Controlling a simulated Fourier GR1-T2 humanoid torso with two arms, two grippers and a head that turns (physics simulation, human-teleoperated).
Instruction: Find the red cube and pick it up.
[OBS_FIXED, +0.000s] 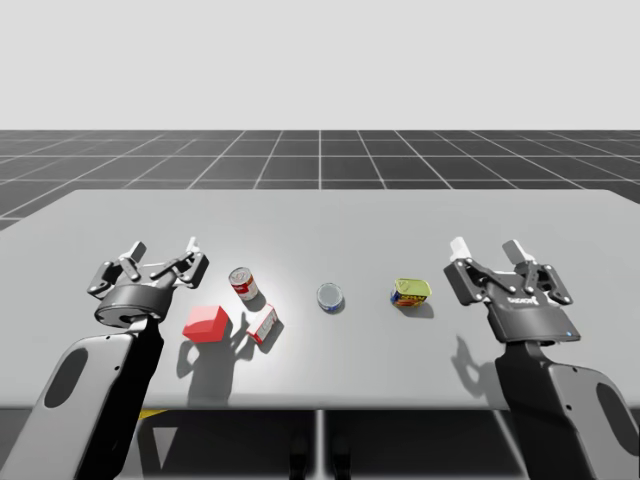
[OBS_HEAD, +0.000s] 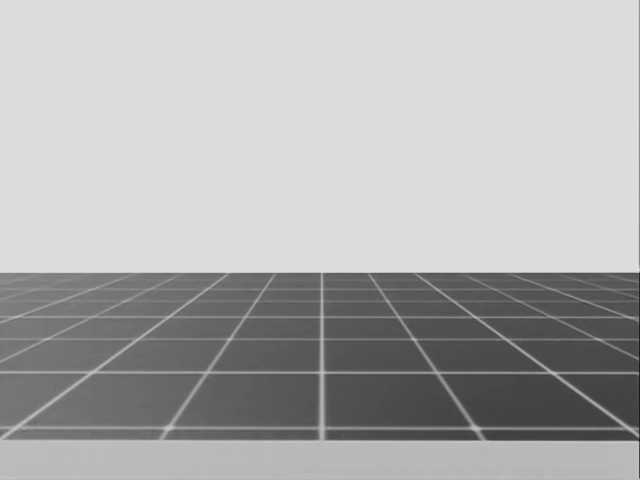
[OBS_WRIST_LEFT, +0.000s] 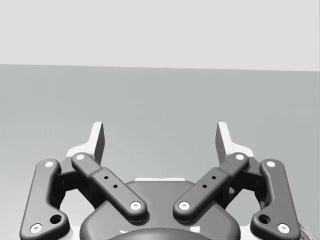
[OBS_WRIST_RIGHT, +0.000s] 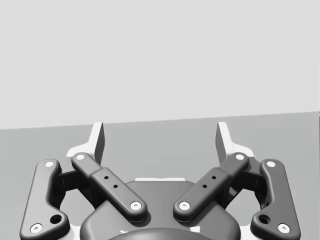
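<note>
The red cube (OBS_FIXED: 205, 323) lies on the grey table (OBS_FIXED: 320, 215) at the front left, just right of my left arm. My left gripper (OBS_FIXED: 163, 251) hovers open above and behind the cube, nothing between its fingers; the left wrist view shows the same open gripper (OBS_WRIST_LEFT: 160, 137) over bare table. My right gripper (OBS_FIXED: 489, 251) stands open at the right, right of a yellow-green tin. In the right wrist view that gripper (OBS_WRIST_RIGHT: 160, 137) holds nothing.
A red-and-white can (OBS_FIXED: 245, 284) stands right of the cube, with a small red-and-white box (OBS_FIXED: 262, 324) in front of it. A blue-rimmed round tin (OBS_FIXED: 331, 297) lies mid-table and a yellow-green tin (OBS_FIXED: 410, 293) to its right. The head view looks over the table's far edge (OBS_HEAD: 320, 455) at a dark grid floor.
</note>
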